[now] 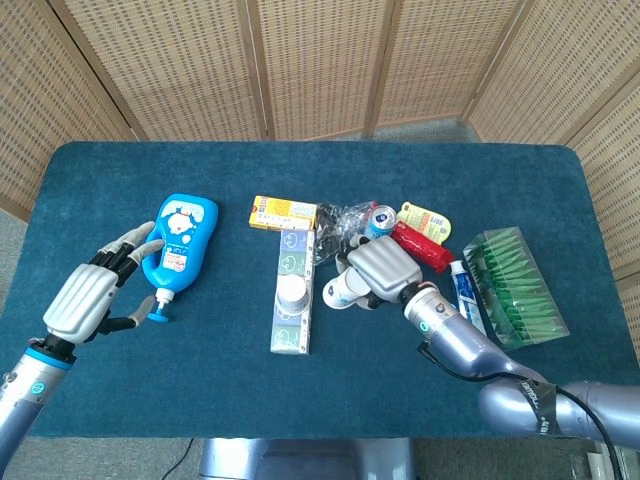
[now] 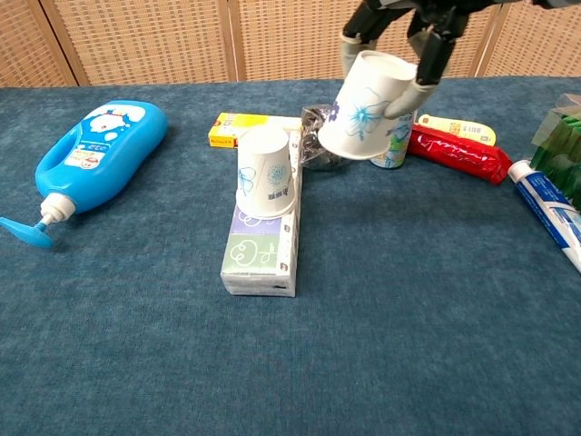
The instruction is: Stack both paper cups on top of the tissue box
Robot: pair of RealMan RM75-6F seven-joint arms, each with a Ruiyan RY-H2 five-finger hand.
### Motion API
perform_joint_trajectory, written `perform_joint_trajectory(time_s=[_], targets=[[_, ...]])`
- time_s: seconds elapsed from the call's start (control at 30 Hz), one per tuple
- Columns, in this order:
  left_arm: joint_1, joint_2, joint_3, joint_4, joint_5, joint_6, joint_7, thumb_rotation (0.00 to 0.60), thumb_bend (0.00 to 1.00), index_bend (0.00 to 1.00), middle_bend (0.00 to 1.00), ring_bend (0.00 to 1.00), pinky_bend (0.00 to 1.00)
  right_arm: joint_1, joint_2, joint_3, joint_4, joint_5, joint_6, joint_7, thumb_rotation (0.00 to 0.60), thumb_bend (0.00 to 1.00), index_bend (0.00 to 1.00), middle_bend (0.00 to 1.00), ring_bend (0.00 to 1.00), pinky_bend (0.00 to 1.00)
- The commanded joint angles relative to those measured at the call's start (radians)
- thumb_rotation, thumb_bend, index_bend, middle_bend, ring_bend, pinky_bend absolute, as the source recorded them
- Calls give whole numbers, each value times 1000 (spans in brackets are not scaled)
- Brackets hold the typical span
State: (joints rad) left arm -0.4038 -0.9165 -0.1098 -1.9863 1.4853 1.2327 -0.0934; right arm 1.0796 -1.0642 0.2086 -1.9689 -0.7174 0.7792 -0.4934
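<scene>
A long tissue box (image 1: 291,290) (image 2: 263,239) lies lengthwise in the middle of the table. One white paper cup (image 1: 292,291) (image 2: 265,171) stands upside down on it. My right hand (image 1: 380,268) (image 2: 410,27) holds the second paper cup (image 1: 340,291) (image 2: 364,104) in the air, tilted with its mouth down and to the left, just right of the box and higher than the standing cup. My left hand (image 1: 95,288) rests open at the left, beside the blue bottle; the chest view does not show it.
A blue pump bottle (image 1: 176,244) (image 2: 86,157) lies at the left. Behind the box are a yellow packet (image 1: 284,212), crumpled plastic (image 1: 340,225), a drink can (image 1: 378,222), a red packet (image 2: 458,152). Toothpaste (image 2: 550,211) and a green pack (image 1: 514,284) lie right.
</scene>
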Motion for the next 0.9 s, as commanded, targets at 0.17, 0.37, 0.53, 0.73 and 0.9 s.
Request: perform_joint_trajectory(time_s=[0.17, 0.37, 0.53, 0.73, 0.9], targets=[[-5, -12, -2, 15, -2, -8, -10, 600, 481, 114, 0, 0, 135, 68, -17, -10, -1, 73, 21, -46, 600, 293, 405, 416, 204, 675], [-8, -21, -2, 30, -5, -14, -20, 600, 481, 114, 0, 0, 135, 117, -32, -14, -1, 119, 39, -71, 600, 292, 403, 415, 204, 675], [-8, -24, -2, 40, -8, -16, -29, 600, 481, 114, 0, 0, 135, 160, -50, -21, -1, 158, 52, -96, 600, 290, 403, 413, 204, 675], [-8, -28, 0, 53, -3, -18, -42, 600, 481, 114, 0, 0, 135, 207, -73, -24, 5, 203, 65, -118, 600, 289, 403, 412, 204, 675], [-5, -29, 1, 63, -1, -14, -56, 600, 481, 114, 0, 0, 135, 236, -85, -26, 15, 233, 78, -131, 600, 288, 403, 411, 204, 675]])
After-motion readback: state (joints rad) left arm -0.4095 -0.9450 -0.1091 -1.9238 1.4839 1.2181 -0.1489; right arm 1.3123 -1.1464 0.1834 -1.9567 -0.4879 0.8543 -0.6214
